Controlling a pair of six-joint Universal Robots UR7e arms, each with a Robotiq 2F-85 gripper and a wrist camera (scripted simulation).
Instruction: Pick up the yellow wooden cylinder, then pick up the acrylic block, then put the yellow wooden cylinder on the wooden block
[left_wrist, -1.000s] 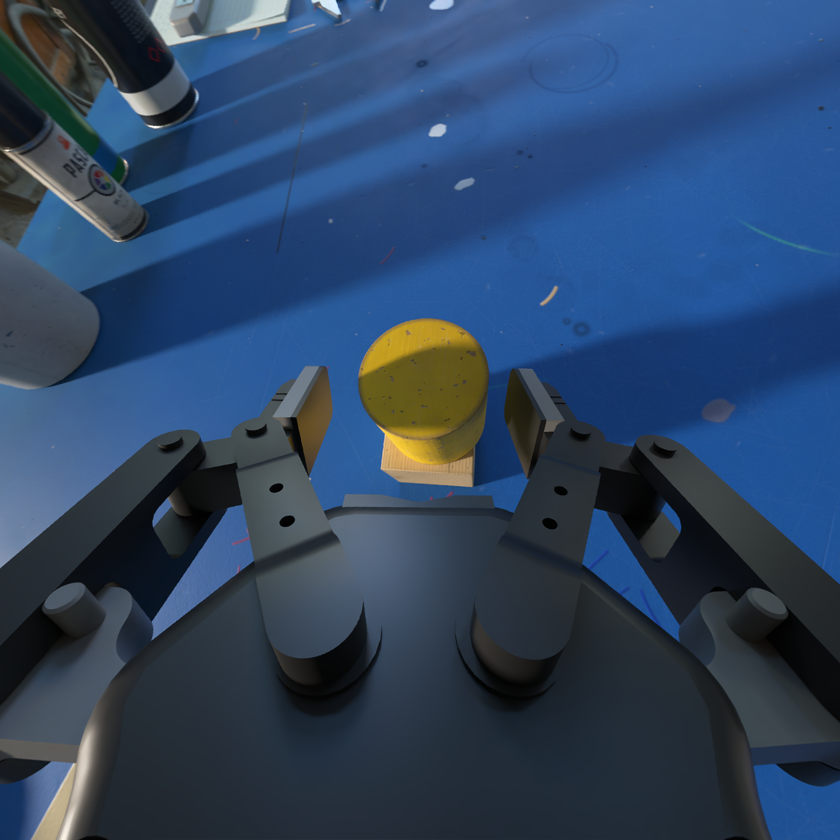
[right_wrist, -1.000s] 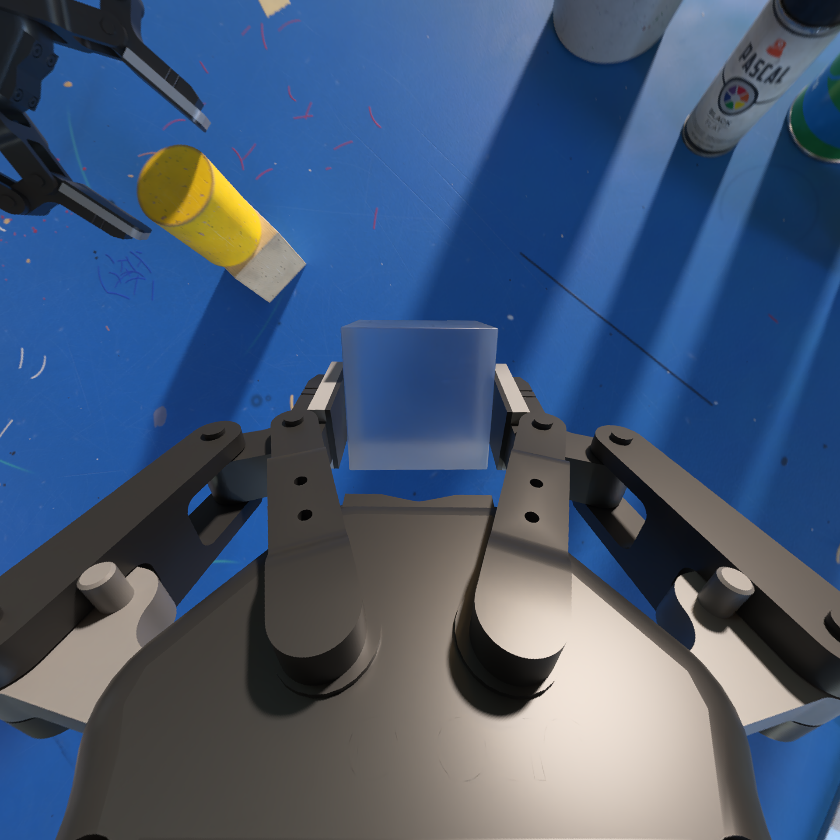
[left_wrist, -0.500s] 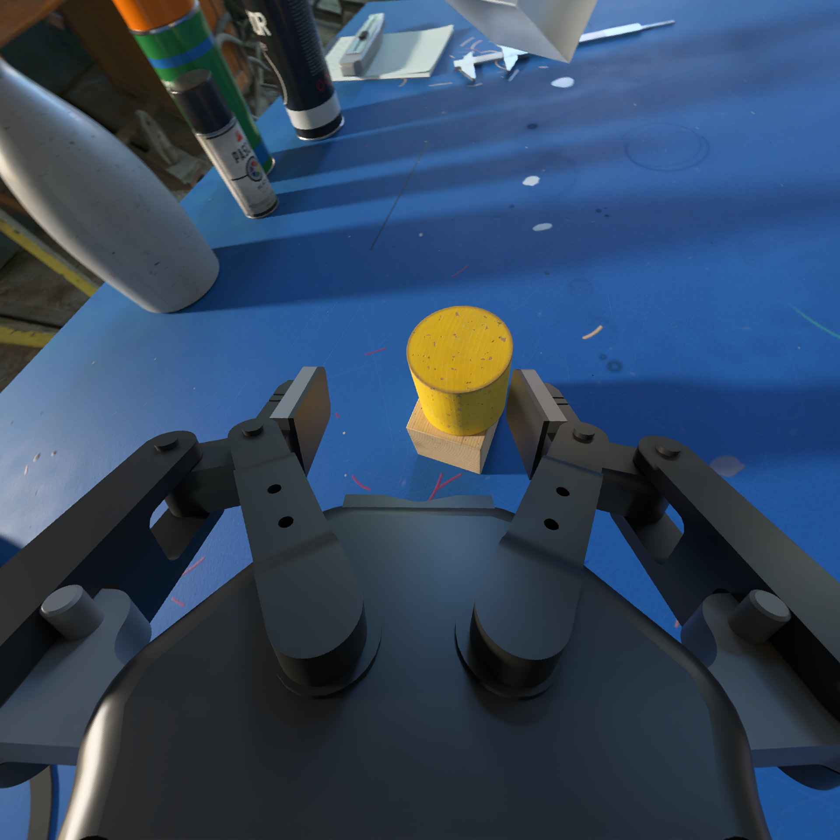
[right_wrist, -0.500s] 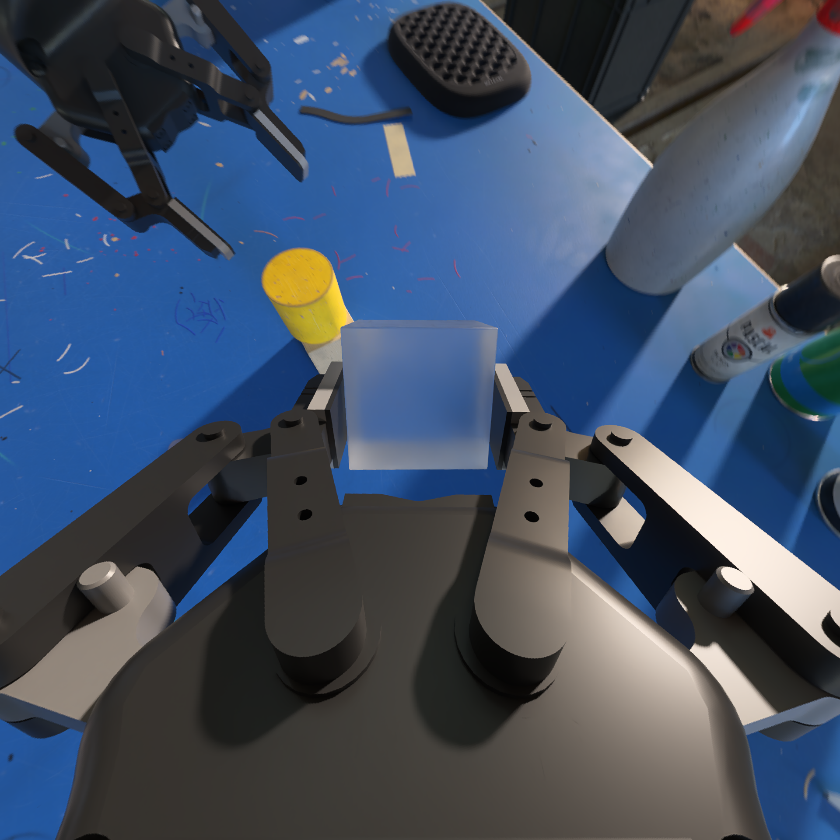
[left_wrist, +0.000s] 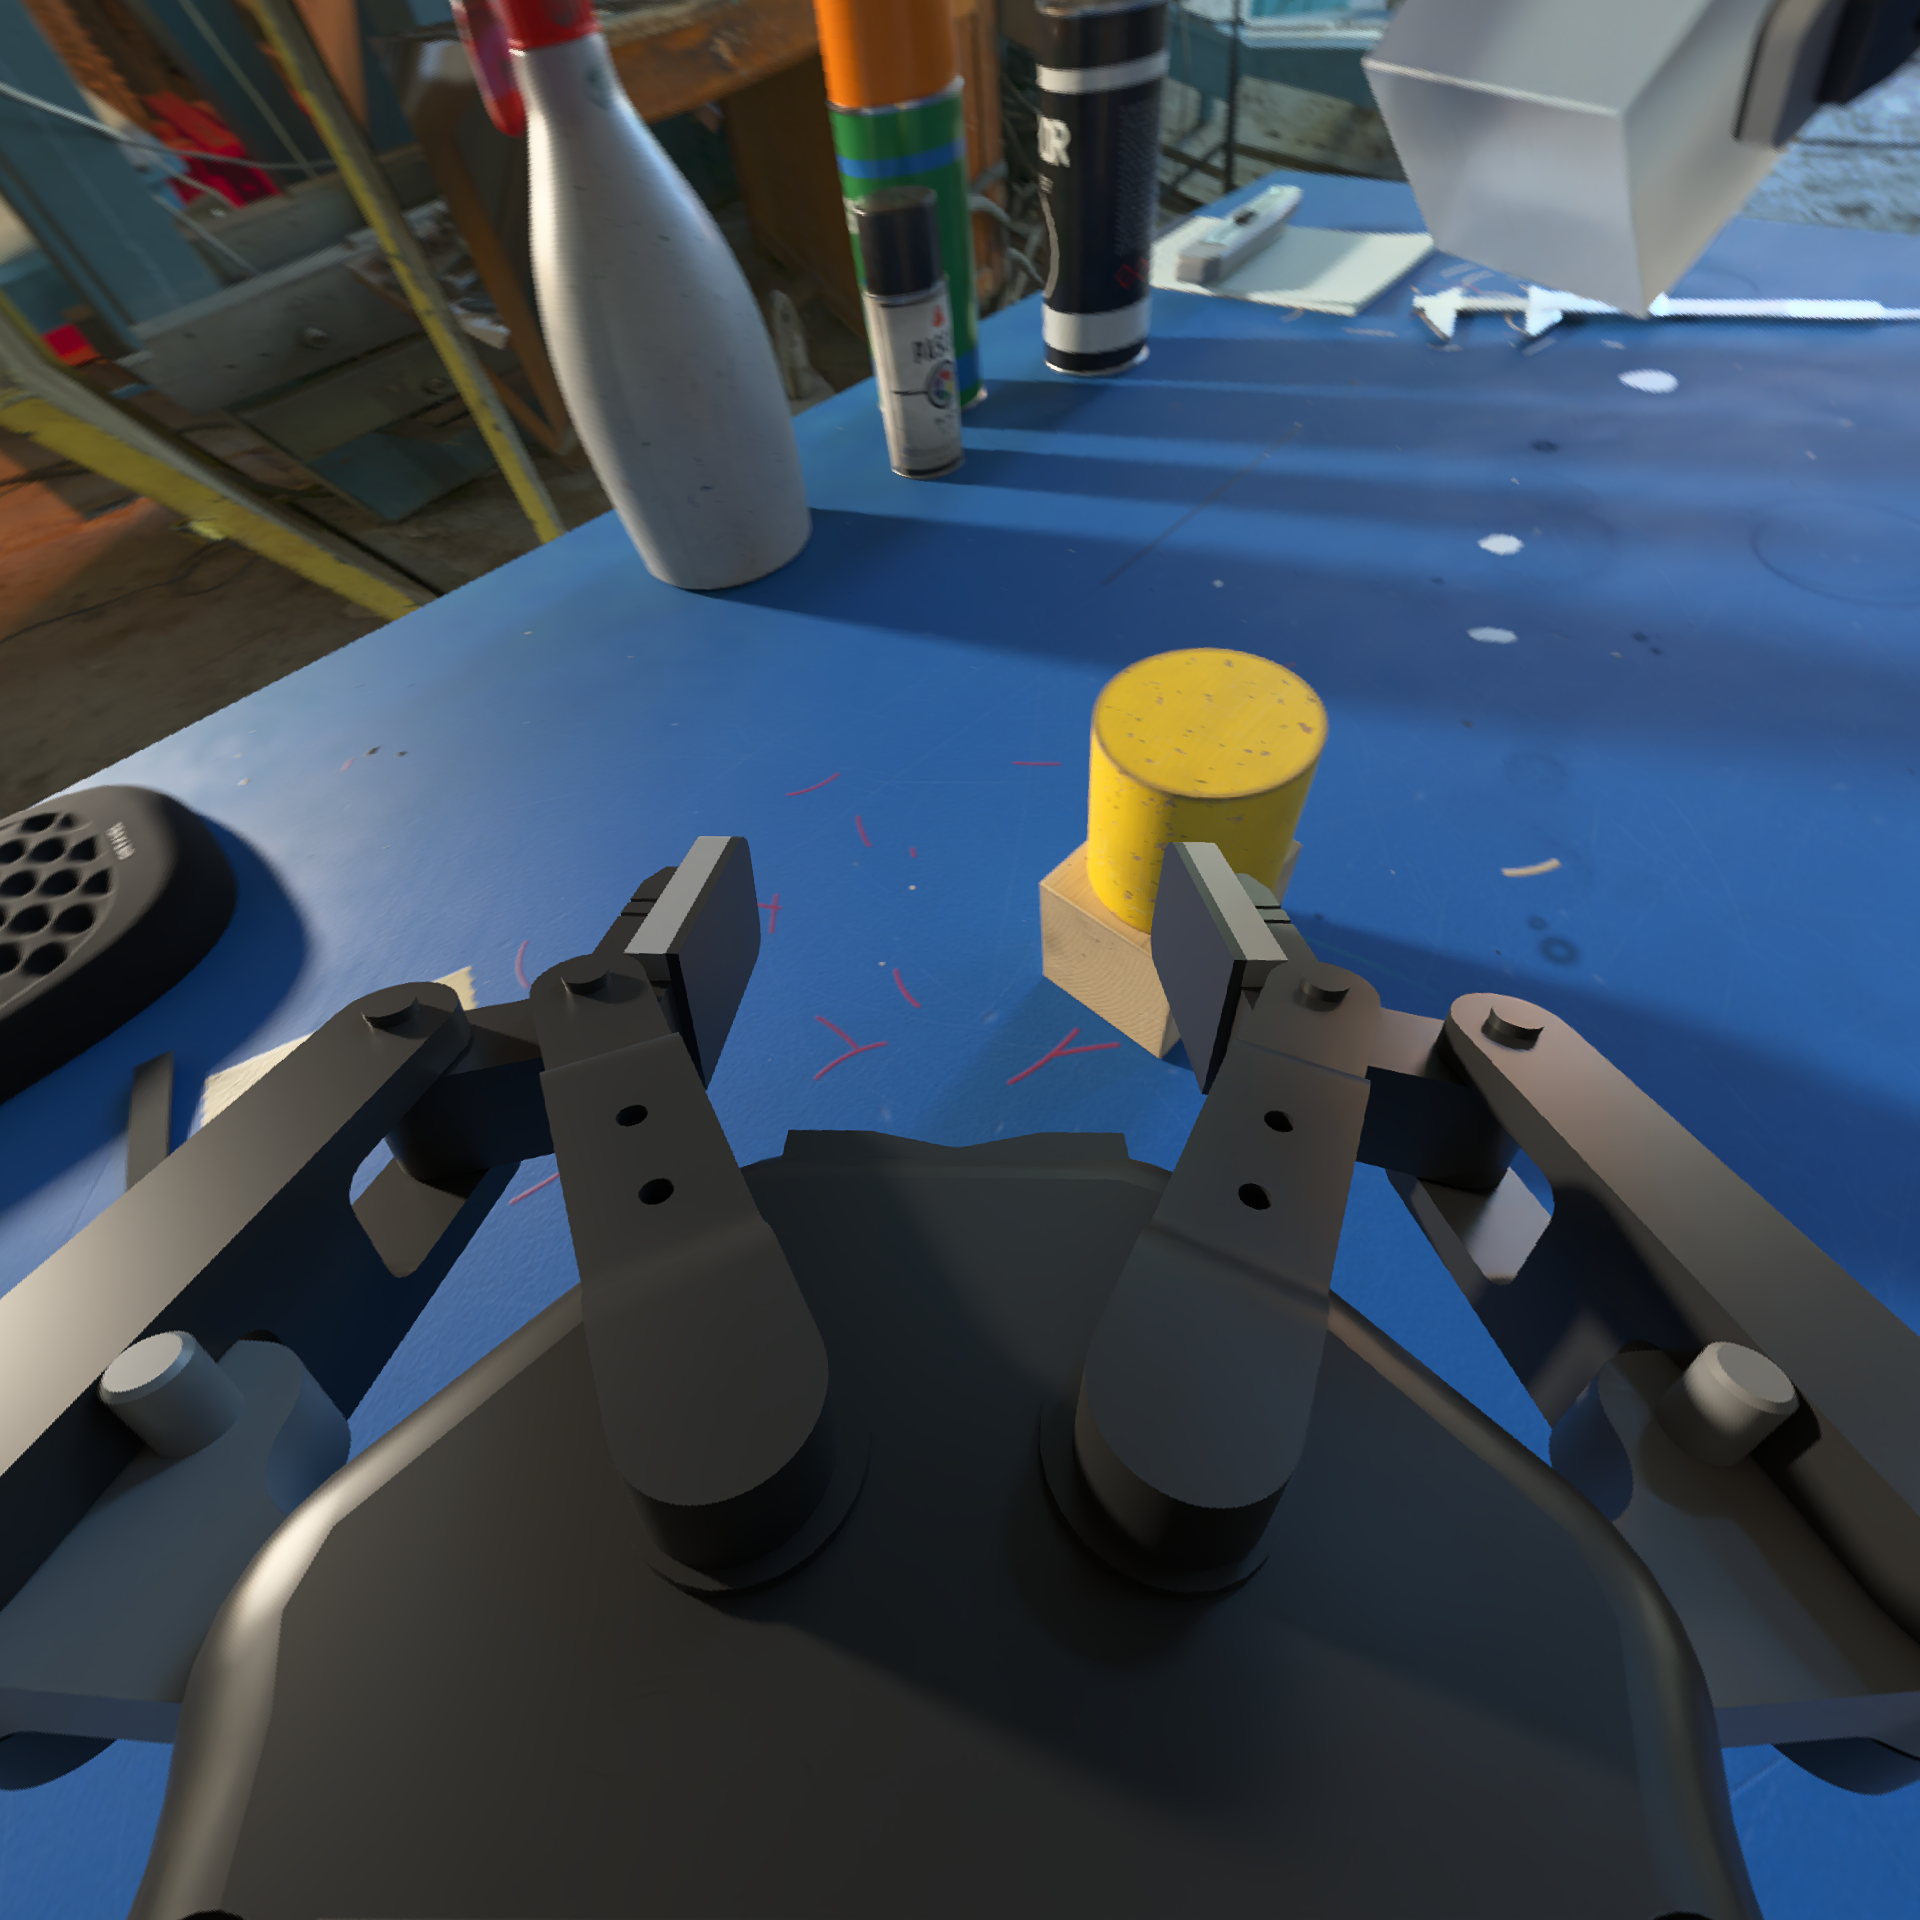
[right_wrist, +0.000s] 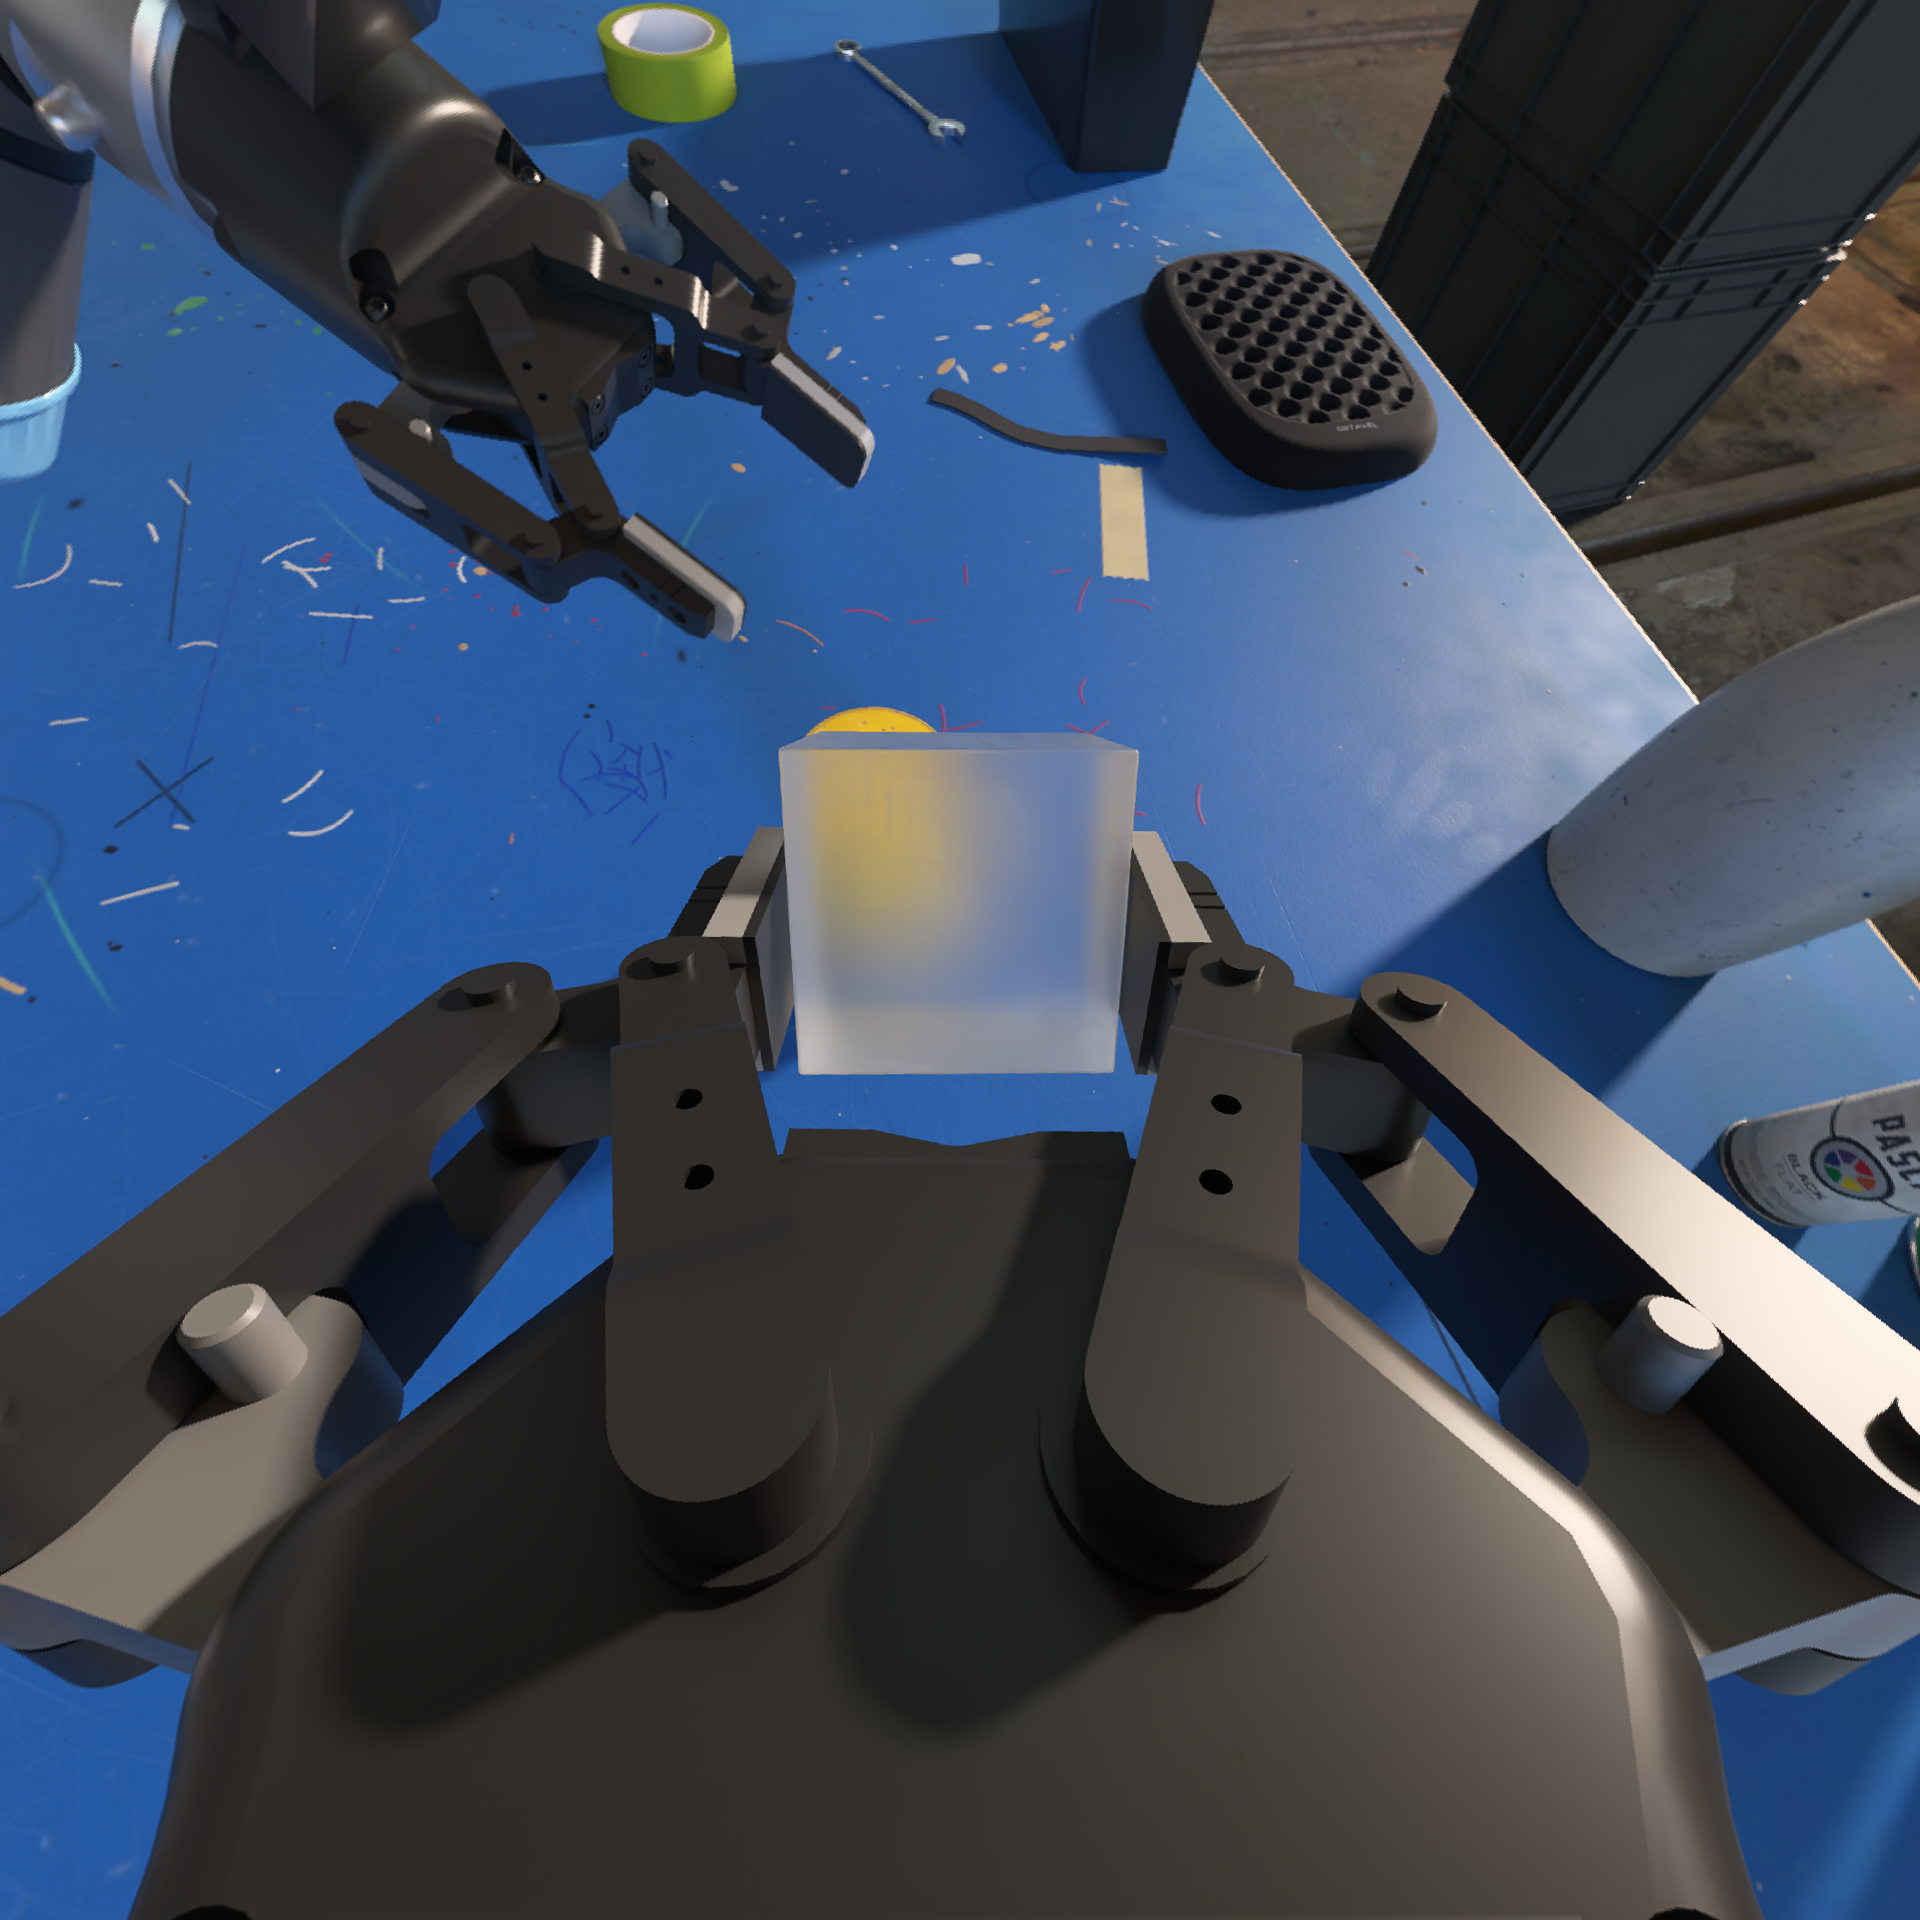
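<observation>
Left wrist view: yellow wooden cylinder (left_wrist: 1205, 779) beyond spread left gripper (left_wrist: 956, 935).

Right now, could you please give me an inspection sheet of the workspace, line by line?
Surface: blue table, scuffed, with paint flecks and scattered shavings.
Job's things: yellow wooden cylinder upright on the wooden block; acrylic block held off the table.
Clutter: white spray bottle, spray cans, black perforated pad, green tape roll, wrench, dark strip, beige tape piece.
Hands: left hand open and empty, beside the cylinder; right hand shut on the acrylic block.
Cables: nothing seen.
Surroundings: dark crates past the table edge.
</observation>
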